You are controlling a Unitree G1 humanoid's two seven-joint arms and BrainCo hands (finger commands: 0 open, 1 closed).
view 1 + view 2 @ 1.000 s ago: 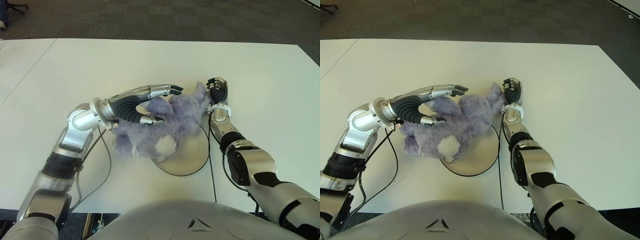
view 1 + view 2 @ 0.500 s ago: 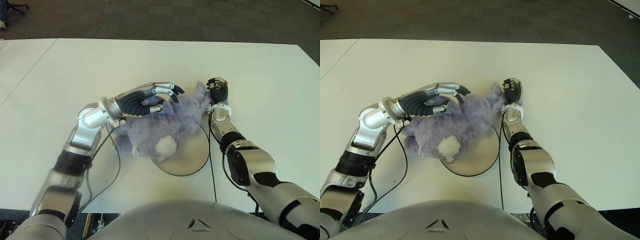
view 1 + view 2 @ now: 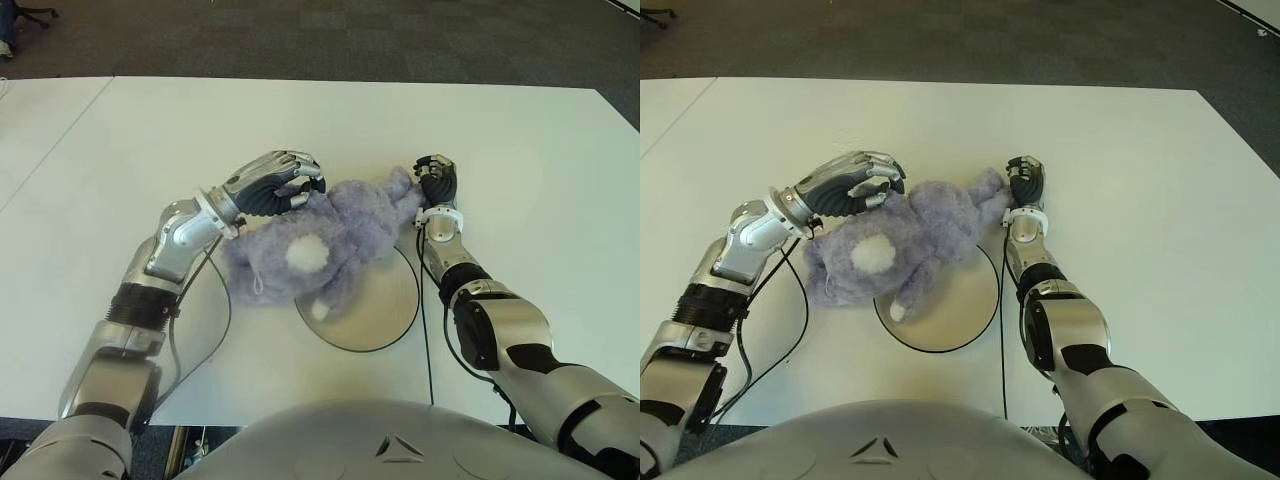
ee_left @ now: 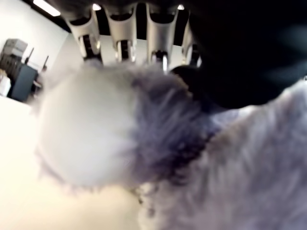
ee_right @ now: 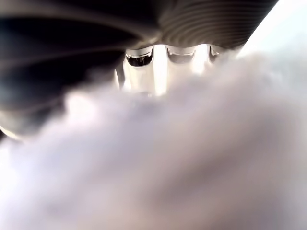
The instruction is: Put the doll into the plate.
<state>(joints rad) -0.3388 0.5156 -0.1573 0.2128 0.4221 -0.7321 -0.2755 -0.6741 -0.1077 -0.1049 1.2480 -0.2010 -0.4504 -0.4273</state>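
Both robot hands curled on doll point(image 3: 330, 232) | left robot hand point(image 3: 272, 185) | right robot hand point(image 3: 436, 182)

One doll point(image 3: 325, 245), purple and fluffy, with two white patches showing on it. One plate point(image 3: 375, 310), round and pale, partly under the doll. One white counter point(image 3: 520, 150) carries both. Two hands: the left hand point(image 3: 275, 183) curled on the doll's far edge, near its middle, and the right hand point(image 3: 436, 180) curled at the doll's right end, the doll lying between the two. Two dark cables: one point(image 3: 222, 320) loops on the counter below the left hand, beside that arm; one point(image 3: 423, 320) runs along the counter below the right hand, next to that arm and the plate's edge.
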